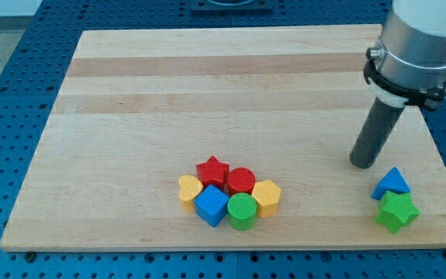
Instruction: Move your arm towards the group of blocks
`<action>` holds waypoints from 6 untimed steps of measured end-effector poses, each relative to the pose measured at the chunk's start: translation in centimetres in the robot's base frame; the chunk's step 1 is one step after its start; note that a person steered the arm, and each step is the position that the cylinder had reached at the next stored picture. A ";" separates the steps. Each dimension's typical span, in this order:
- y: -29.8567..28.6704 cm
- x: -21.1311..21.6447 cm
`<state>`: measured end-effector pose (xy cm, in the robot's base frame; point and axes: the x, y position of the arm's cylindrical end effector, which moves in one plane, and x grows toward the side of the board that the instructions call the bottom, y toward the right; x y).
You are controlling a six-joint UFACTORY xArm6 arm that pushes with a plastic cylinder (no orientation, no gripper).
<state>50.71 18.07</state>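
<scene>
A group of blocks sits near the view's bottom centre: a red star, a red cylinder, a yellow heart, a blue cube, a green cylinder and a yellow hexagon, all packed together. My tip rests on the board well to the right of this group. It stands just up and left of a blue triangle and a green star, touching neither.
The wooden board lies on a blue perforated table. The blue triangle and green star sit close to the board's right and bottom edges. The arm's grey body hangs over the top right corner.
</scene>
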 end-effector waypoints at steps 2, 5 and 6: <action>-0.1 -0.7; -26.6 -14.9; -38.0 -13.4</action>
<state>37.32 -19.97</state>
